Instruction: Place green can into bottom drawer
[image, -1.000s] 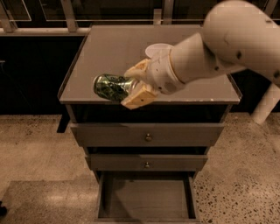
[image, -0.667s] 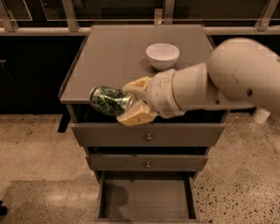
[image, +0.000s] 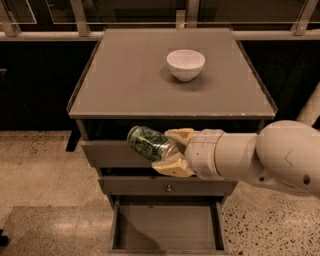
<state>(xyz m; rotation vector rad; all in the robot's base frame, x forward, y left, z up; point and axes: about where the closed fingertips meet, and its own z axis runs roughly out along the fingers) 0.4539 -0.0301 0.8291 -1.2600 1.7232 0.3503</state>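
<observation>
A grey-brown wooden bench (image: 125, 85) with a flat square top fills the middle of the view, with three drawers stacked below the top. A thick, cream-white robot arm (image: 280, 155) reaches in from the right edge, across the front of the bench at drawer height.

The bottom drawer (image: 167, 227), a wide shallow grey-brown tray with a plank floor and low side walls, is pulled out toward the camera, and its floor lies bare. Above it, the middle drawer front (image: 210, 186) is closed, and the top drawer front (image: 105, 152) sits partly behind the arm.

A round white bowl (image: 185, 64) stands upright on the bench top, toward the back and right of centre.

The end effector (image: 167, 150) hangs in front of the top drawer, well above the open bottom drawer. Its two tan fingers (image: 170, 167) are closed around a small drink can with a dark-green and white leafy print (image: 147, 143), one finger above it and one below. The green can lies tilted on its side in the grip, with its free end pointing up and to the left, off the bench and clear of the bottom drawer.

A small round brass knob (image: 168, 188) sits at the centre of the middle drawer front.
</observation>
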